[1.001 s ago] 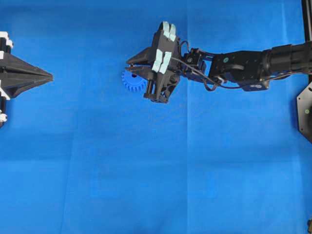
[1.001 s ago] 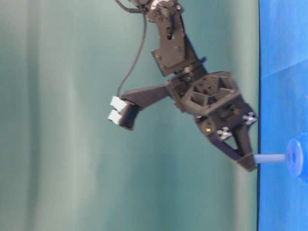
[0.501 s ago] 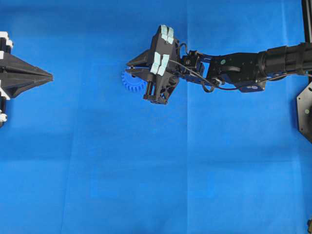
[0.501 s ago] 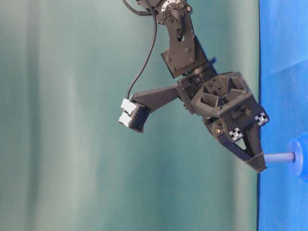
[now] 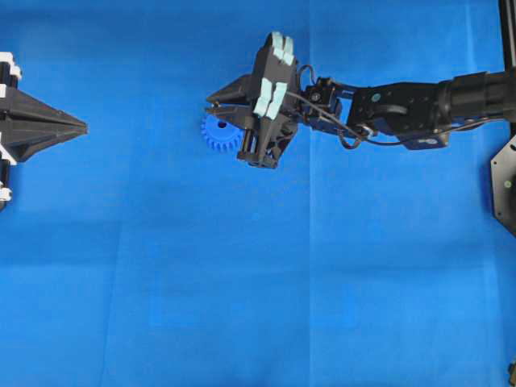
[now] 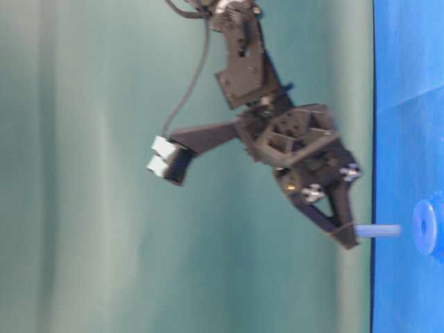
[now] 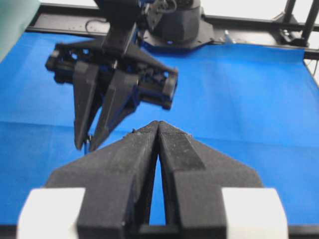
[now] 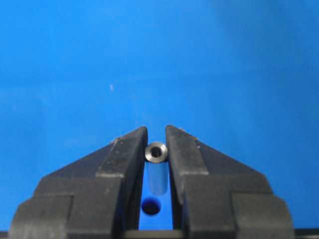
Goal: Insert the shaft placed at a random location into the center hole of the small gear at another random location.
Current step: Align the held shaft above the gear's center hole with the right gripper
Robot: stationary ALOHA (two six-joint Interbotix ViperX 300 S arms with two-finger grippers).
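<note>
Right gripper (image 6: pixel 345 234) held above the table, jaws clamped on the shaft, arm stretched across, left gripper (image 5: pixel 76 126) parked, jaws closed

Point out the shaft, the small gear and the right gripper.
shaft (image 6: pixel 379 230), table-level view, mid-length.
small gear (image 5: pixel 216 134), overhead view, exposed teeth.
right gripper (image 8: pixel 156 144), right wrist view, between the fingertips.

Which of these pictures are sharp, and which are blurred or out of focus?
Overhead view: sharp and evenly lit, gear teeth distinct. Table-level view: turned sideways, right end effector and pin slightly blurred. Left wrist view: nearest end effector soft. Right wrist view: pin's end crisp, background cloth soft.
</note>
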